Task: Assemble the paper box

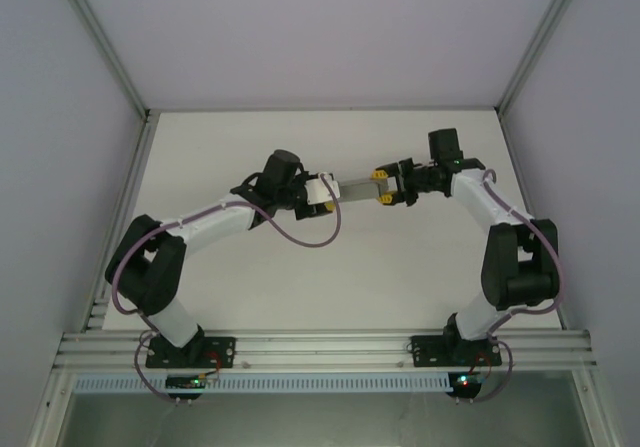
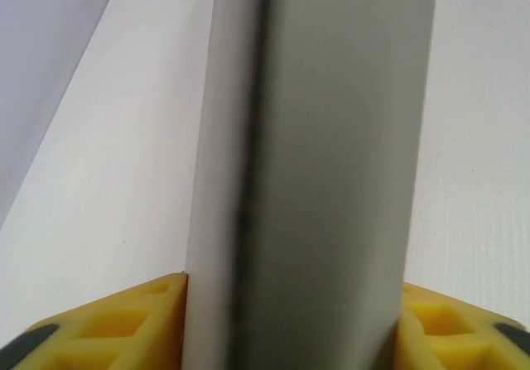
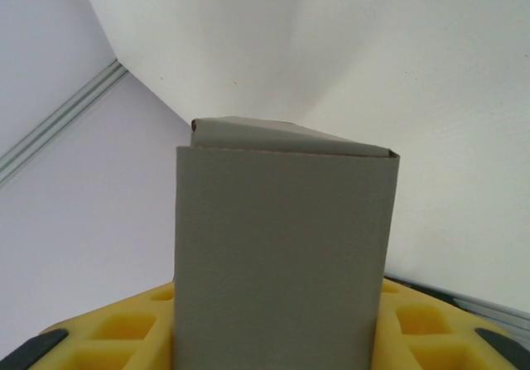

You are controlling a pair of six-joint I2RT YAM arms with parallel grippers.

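Handling: small grey thin-card paper box (image 1: 355, 185), likely light and crushable; left gripper (image 1: 325, 192) and right gripper (image 1: 383, 186) each clamp one end. Grip near folded edges, gently.

In the top view, the left gripper (image 1: 322, 191) and the right gripper (image 1: 383, 188) covered both ends of the paper box (image 1: 355, 187), and its flaps were too small to tell. In the left wrist view, the box ran off the top and bottom edges, its dark fold was blurred, and the yellow fingers (image 2: 124, 324) were cut off below.
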